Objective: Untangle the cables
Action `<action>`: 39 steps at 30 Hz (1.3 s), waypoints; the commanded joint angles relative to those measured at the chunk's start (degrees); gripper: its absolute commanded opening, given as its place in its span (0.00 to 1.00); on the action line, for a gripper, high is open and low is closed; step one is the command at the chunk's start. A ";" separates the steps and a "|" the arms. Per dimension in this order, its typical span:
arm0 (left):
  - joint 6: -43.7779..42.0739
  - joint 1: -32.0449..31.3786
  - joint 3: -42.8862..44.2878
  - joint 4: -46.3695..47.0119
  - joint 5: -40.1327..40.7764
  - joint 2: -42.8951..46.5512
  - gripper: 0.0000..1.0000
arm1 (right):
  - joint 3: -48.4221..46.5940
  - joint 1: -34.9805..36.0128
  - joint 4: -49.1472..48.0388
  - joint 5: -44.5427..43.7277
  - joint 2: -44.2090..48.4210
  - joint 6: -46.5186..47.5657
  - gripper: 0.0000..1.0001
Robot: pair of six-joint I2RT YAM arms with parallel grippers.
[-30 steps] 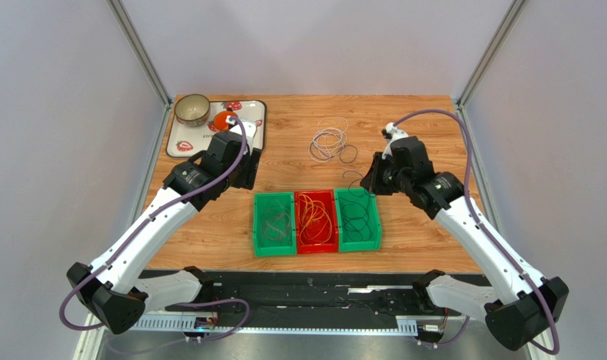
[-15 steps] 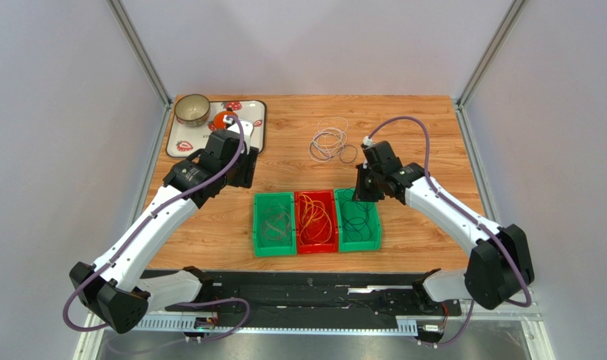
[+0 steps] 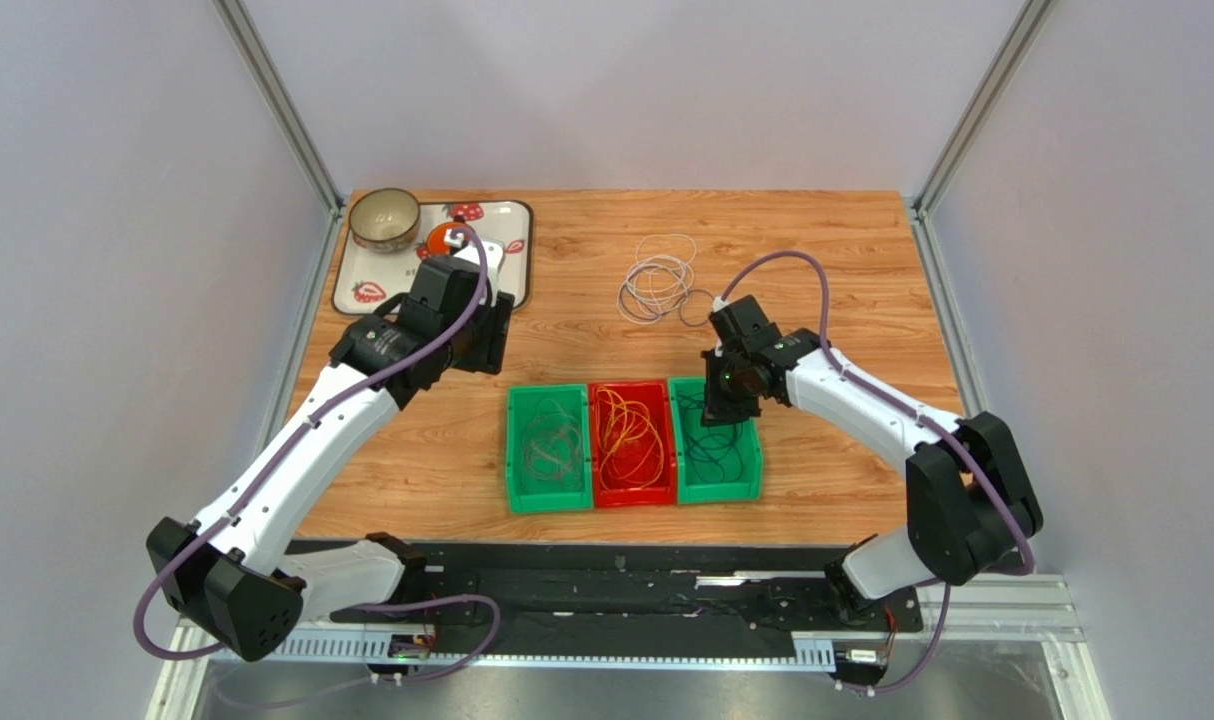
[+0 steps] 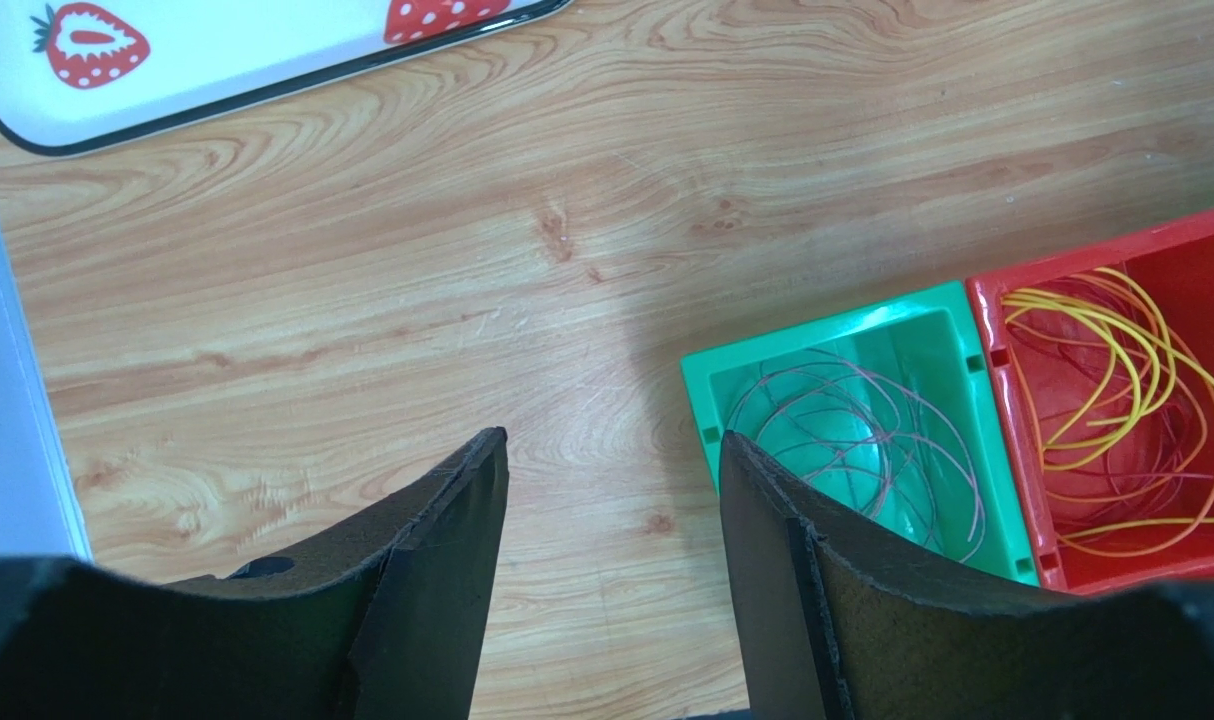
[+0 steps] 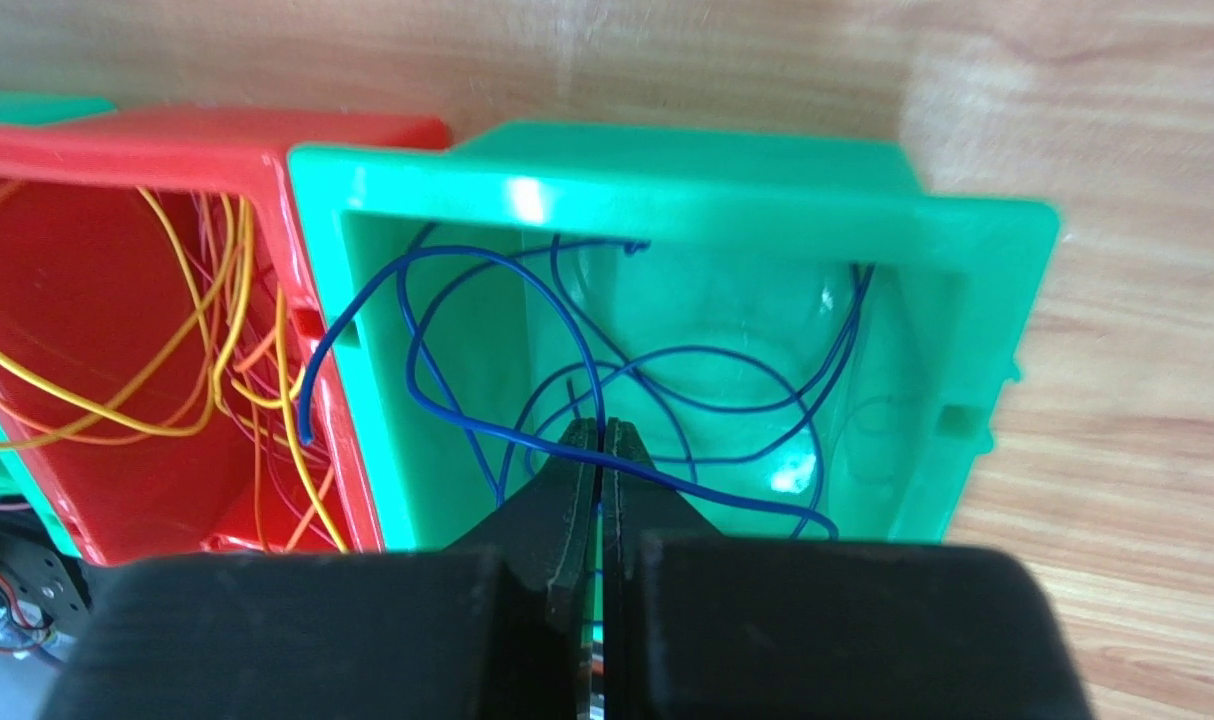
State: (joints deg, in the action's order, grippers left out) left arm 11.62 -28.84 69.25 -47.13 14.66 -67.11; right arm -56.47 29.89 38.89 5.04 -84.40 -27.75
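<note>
My right gripper (image 5: 600, 429) hangs over the right green bin (image 5: 613, 165), shut on a thin blue cable (image 5: 733, 492) whose loops fill that bin. In the top view the right gripper (image 3: 723, 399) sits above that right green bin (image 3: 753, 444). Orange and yellow cables (image 5: 193, 330) lie in the red bin (image 3: 633, 393), and pinkish-grey cables (image 4: 869, 435) in the left green bin (image 4: 824, 330). A loose pile of white-grey and dark cables (image 3: 655, 285) rests on the wood behind the bins. My left gripper (image 4: 610, 438) is open over bare wood, left of the bins.
A strawberry-print tray (image 3: 501, 225) at the back left carries a bowl (image 3: 385, 219) and a red-orange object (image 3: 448, 240), partly hidden by the left arm. The three bins stand side by side in the middle of the table. Grey walls close both sides.
My right gripper has swung left and toward the near edge, lowering the dark blue cable into the right green bin. The left arm has hardly moved.
</note>
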 commanded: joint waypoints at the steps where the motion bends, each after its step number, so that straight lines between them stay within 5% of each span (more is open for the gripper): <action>1: -0.72 0.89 0.18 1.96 -1.38 -0.21 0.62 | 1.62 1.83 1.88 1.20 0.11 -1.96 0.00; 13: -0.54 1.24 0.53 1.87 -3.23 0.05 0.61 | 5.23 2.54 6.98 0.77 6.00 -3.63 0.01; 21: -0.37 1.24 0.36 1.78 -3.41 1.19 0.61 | -3.46 2.54 13.47 -4.07 8.46 1.28 0.34; 24: -0.37 1.24 0.27 1.78 -2.97 2.07 0.61 | -5.67 2.54 16.20 -4.60 9.60 2.34 0.38; 32: -0.45 1.24 0.09 1.87 -2.79 3.13 0.61 | -12.35 2.54 19.73 -6.95 15.58 3.14 0.39; 39: -0.37 1.24 0.00 1.87 -3.58 3.57 0.61 | -14.19 2.46 13.59 -9.70 15.68 3.14 0.37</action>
State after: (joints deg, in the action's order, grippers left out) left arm 11.64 -27.97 69.25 -46.85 11.62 -65.14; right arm -67.88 32.18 56.53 -2.42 -67.83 -25.41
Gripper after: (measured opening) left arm 0.607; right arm 0.385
